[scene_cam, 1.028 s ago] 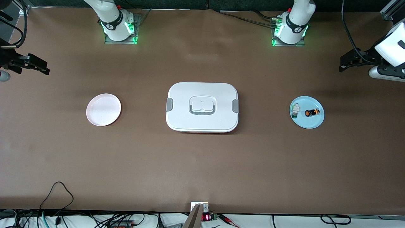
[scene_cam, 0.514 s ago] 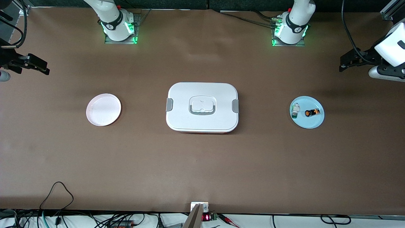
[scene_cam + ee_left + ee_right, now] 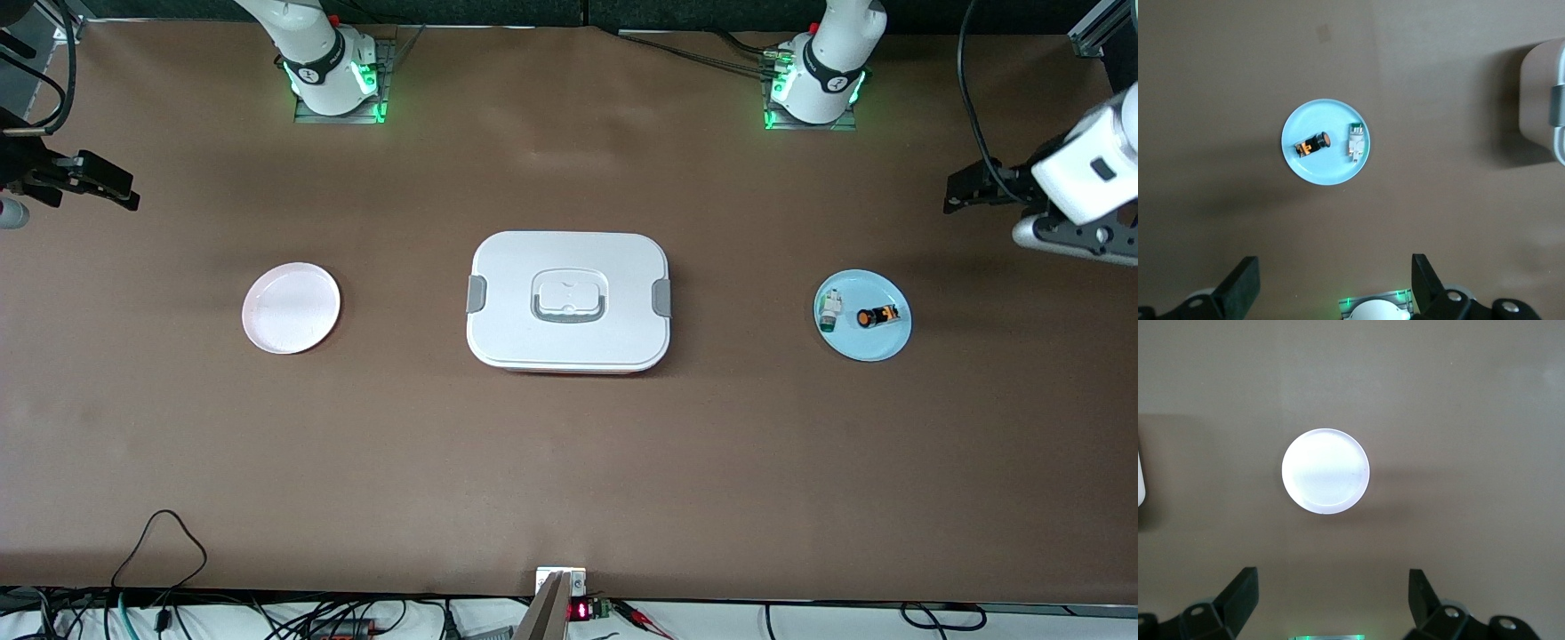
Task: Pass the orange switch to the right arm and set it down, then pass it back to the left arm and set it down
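Observation:
The orange switch (image 3: pixel 877 316) (image 3: pixel 1313 145) lies on its side on a light blue plate (image 3: pixel 867 347) (image 3: pixel 1326 172) toward the left arm's end of the table. The white lidded box (image 3: pixel 569 267) (image 3: pixel 1542 100) stands mid-table between the two plates. My left gripper (image 3: pixel 958 189) (image 3: pixel 1335 280) hangs open and empty high over the table's edge, off to one side of the blue plate. My right gripper (image 3: pixel 124 188) (image 3: pixel 1333 593) is open and empty too, high over the right arm's end of the table and apart from the pink plate.
A small white-and-green part (image 3: pixel 829 310) (image 3: pixel 1355 141) shares the blue plate with the switch. An empty pink plate (image 3: pixel 291 308) (image 3: pixel 1325 471) lies toward the right arm's end. Cables run along the table edge nearest the front camera.
The left arm's wrist has shifted a little toward the table's middle and turned slightly. The right arm has not moved. Nothing on the table has moved.

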Robot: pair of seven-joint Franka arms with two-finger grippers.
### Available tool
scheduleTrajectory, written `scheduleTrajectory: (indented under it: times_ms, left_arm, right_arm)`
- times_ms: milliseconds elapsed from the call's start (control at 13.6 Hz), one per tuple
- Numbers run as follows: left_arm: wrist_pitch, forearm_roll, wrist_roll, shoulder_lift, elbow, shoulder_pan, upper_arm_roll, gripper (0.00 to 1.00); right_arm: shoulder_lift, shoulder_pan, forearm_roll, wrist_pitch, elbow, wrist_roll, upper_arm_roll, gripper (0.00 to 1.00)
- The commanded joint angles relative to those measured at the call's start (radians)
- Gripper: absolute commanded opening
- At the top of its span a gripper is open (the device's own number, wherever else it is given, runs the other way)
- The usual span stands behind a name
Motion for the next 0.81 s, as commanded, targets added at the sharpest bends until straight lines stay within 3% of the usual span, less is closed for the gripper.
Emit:
scheduleTrajectory:
  times_ms: [0, 367, 735]
  left_arm:
    - [-0.05, 0.014, 0.052, 0.044, 0.019, 0.055, -0.002, 1.0]
    - [-0.025, 0.009, 0.016, 0.171, 0.007, 0.103, -0.001, 1.0]
    - [0.196, 0.009, 0.006, 0.191, -0.163, 0.164, -0.001, 1.0]
  right_arm:
    - [0.0, 0.0, 0.014, -0.019, 0.016, -0.003, -0.003, 1.0]
    - [0.0, 0.001, 0.01, -0.018, 0.016, -0.003, -0.003, 1.0]
    - [0.0, 0.001, 0.014, -0.018, 0.017, -0.001, -0.003, 1.0]
